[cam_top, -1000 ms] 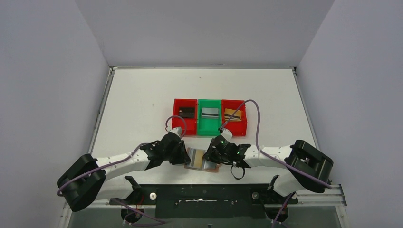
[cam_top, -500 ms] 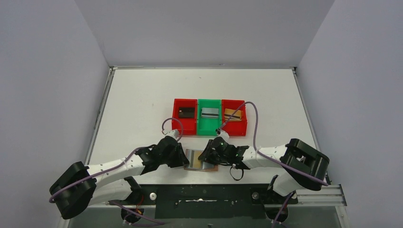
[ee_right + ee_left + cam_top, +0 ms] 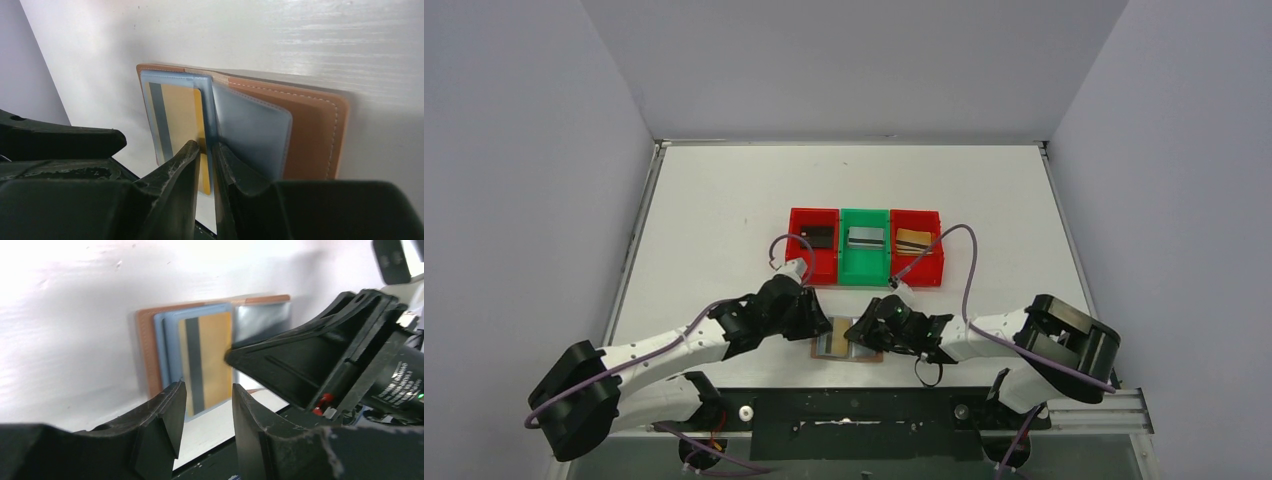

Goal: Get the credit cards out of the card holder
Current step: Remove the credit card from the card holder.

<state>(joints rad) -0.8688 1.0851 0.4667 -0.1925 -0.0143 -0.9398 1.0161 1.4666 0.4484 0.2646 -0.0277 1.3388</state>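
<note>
down at the table (image 3: 724,200) edge, right gripper (image 3: 206,147) pinches the holder (image 3: 310,125) by its blue leaf, left gripper (image 3: 207,390) parted just short of the gold card (image 3: 216,355)

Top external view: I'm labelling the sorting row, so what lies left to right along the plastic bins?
Red plastic bin holding a flat black card → green plastic bin holding a flat silver-grey card → second red plastic bin holding a flat gold-tan card.

A robotics lab test cell: a white table (image 3: 724,200) boxed in by plain grey walls (image 3: 524,150), with two robot arms (image 3: 674,345) bolted to a black rail (image 3: 854,410) at the near edge.
</note>
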